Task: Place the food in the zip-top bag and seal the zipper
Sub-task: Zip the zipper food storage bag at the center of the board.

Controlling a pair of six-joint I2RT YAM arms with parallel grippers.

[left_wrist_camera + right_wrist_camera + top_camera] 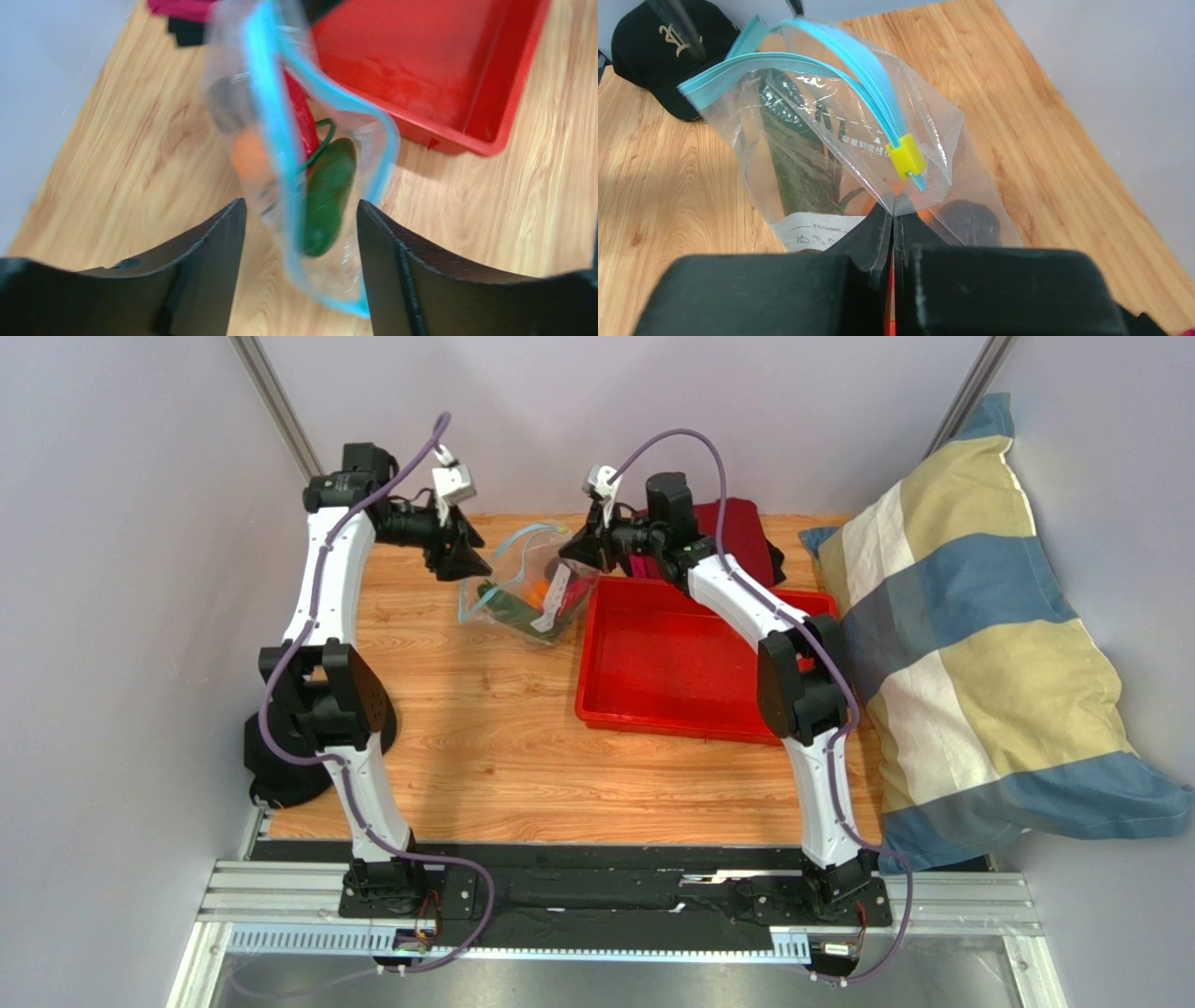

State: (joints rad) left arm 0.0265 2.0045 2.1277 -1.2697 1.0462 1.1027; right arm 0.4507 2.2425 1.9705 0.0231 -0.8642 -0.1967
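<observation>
- Progress: I see the food inside the zip-top bag, far centre, just left of the red tray. The zipper gapes, with the yellow slider at one end. Sealing is left.
- Right gripper: reaches far, clamped on the bag's edge below the slider.
- Left gripper: parted, straddles the mouth, holds nothing.

The clear zip-top bag hangs from the right gripper, mouth gaping. Its blue zipper is parted, with the yellow slider at one end. Inside are an orange fruit, a red chili and a green vegetable.
</observation>
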